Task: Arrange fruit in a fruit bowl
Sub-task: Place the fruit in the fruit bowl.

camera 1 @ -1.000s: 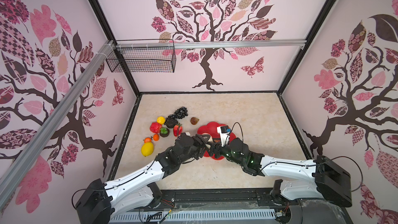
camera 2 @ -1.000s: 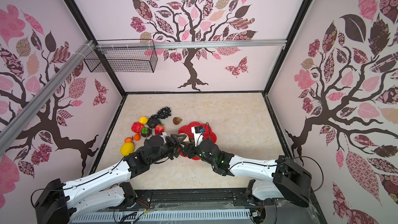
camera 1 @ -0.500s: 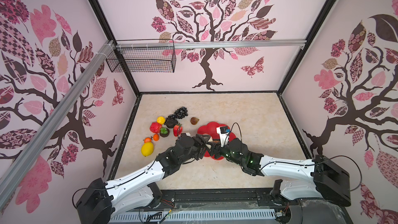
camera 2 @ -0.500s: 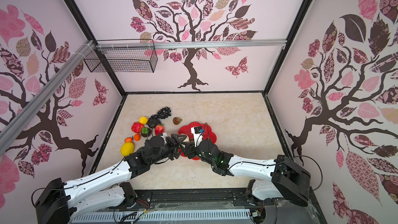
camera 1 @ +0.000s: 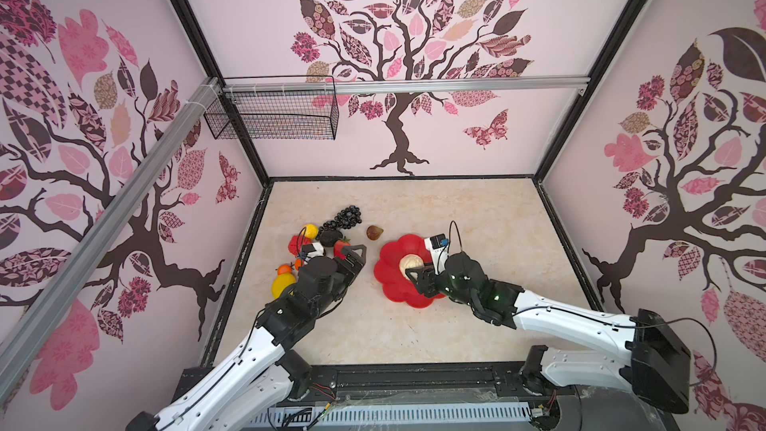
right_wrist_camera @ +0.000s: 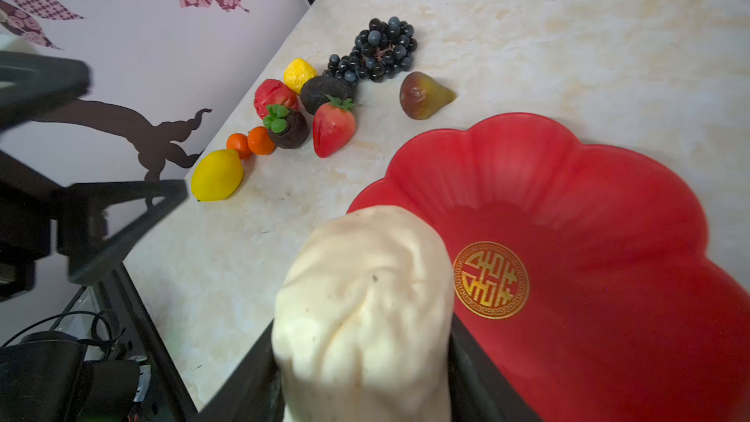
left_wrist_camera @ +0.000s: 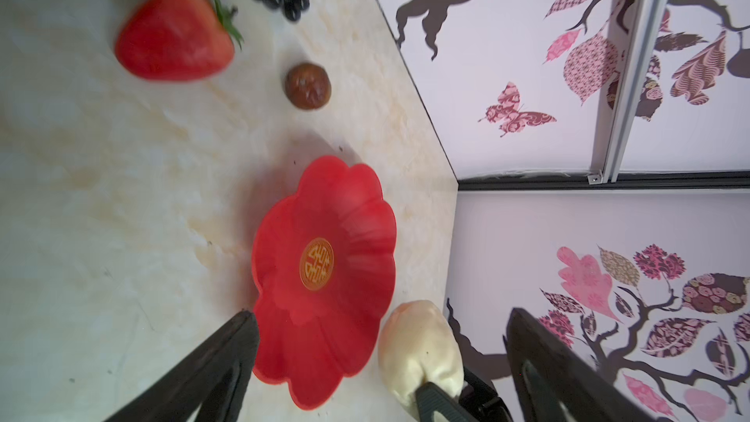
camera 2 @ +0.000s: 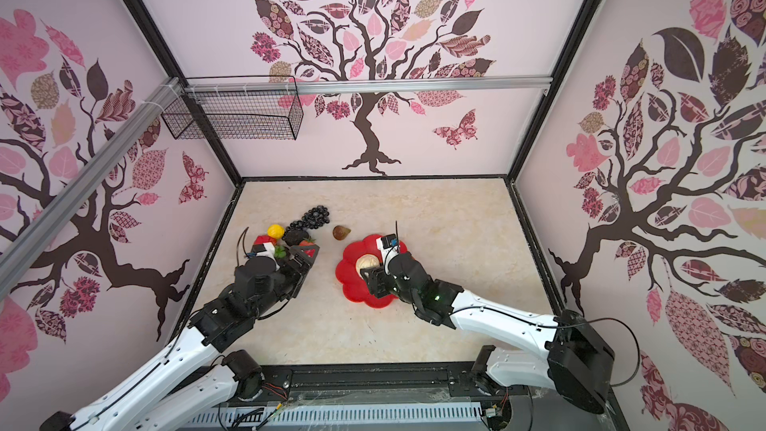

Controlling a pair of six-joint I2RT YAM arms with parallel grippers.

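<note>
If dropped from up here, could bounce off shallow glossy red flower-shaped plastic bowl (camera 1: 389, 286) onto counter (camera 1: 476, 217). Gripping cream bumpy toy pear (camera 1: 410, 263) above it in partly closed right tool (camera 1: 415, 275), with left tool (camera 1: 353, 248) spread wide, empty.

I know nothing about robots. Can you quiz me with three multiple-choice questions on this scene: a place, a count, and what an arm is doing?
1. Where is the brown fig? A) on the table, near the grape bunch B) in the red bowl C) held in the air
2. How many small oranges are there? A) one B) two C) four
3. The right gripper is: A) open and empty B) pushing the bowl C) gripping the cream pear
Answers: 1 A, it lies on the table outside the bowl; 2 B, two sit by the large lemon; 3 C, it clasps the pear by the bowl.
</note>
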